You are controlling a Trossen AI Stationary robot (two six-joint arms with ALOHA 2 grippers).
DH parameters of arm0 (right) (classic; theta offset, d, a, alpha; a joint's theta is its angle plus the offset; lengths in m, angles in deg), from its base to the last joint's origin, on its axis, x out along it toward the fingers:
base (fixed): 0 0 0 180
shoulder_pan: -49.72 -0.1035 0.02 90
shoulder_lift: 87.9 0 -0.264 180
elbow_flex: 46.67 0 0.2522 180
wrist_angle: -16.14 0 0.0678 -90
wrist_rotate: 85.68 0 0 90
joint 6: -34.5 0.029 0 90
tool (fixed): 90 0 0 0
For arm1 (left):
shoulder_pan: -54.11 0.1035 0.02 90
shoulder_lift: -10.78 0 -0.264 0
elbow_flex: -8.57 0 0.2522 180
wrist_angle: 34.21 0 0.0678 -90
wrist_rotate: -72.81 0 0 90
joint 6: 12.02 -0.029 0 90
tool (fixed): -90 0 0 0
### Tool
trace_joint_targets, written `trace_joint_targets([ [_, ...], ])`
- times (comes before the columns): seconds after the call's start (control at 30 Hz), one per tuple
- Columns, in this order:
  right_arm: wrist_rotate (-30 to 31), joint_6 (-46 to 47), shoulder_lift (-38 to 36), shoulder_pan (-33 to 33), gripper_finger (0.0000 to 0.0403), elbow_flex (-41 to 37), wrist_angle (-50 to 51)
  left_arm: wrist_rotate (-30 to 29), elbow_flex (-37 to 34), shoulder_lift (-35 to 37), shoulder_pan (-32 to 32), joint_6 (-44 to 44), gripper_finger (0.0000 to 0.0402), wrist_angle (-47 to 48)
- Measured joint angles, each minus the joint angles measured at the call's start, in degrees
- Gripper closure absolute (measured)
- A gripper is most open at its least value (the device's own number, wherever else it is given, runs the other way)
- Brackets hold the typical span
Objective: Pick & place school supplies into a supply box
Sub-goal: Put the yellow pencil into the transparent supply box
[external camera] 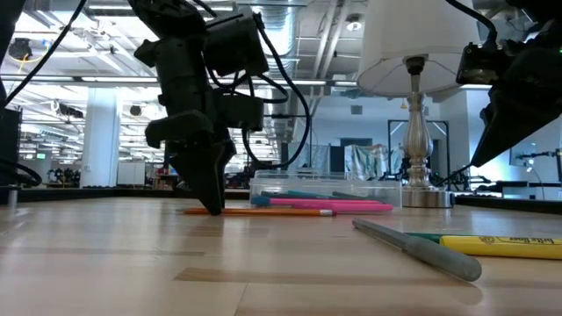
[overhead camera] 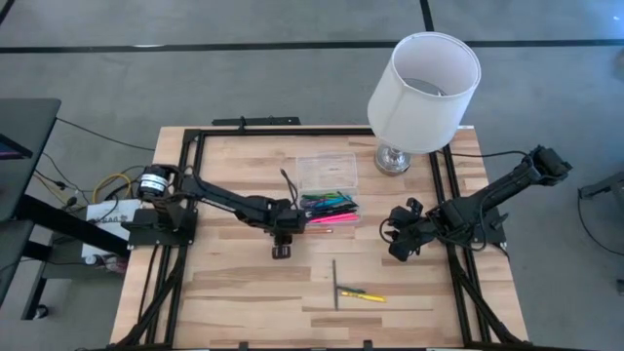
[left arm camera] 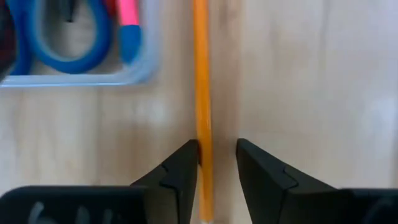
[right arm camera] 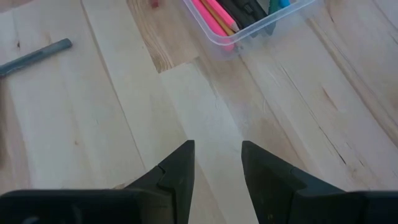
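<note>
Down at the table, the left gripper (left arm camera: 217,163) is set over an orange pencil (left arm camera: 201,93), just beside the supply box (overhead camera: 329,207). Its two dark fingers (left arm camera: 177,177) are spread a little, one on each side of the pencil — one finger looks to be touching it, the other is a small way off. The pencil lies flat on the wooden table (overhead camera: 234,283) and is not lifted. In the low view the fingers are seen pointing straight down, with their tips at the wood. Pink, green, blue and black pens are seen lying in the clear box, and blue scissor handles (left arm camera: 65,37) are seen at its end. A gray pen (overhead camera: 334,284) and a yellow marker (overhead camera: 362,294) are left on the table, well apart from the box, nearer the front edge. The right gripper (right arm camera: 217,163) is held above bare wood off to the right side — its fingers are spread and nothing is between them. A white lamp (overhead camera: 421,90) is stood at the back of the table.
</note>
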Motion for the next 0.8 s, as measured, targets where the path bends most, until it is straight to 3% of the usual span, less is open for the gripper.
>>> trace_joint_targets([
  [0.23, 0.07, -0.01, 0.0, 0.0, 0.0278, 0.0, 0.01, -0.17, -0.04, 0.0, -4.29, 4.33, 0.0297, -0.91],
  [0.53, 0.15, -0.08, 0.0, 0.0, 0.0278, 0.0, 0.01, -6.83, -0.09, -0.09, -6.9, 16.53, 0.0298, -9.9],
  [0.8, 0.15, -0.14, 0.0, 0.0, 0.0278, 0.0, 0.01, -9.44, -0.09, -0.09, -8.78, 18.14, 0.0298, -11.06],
])
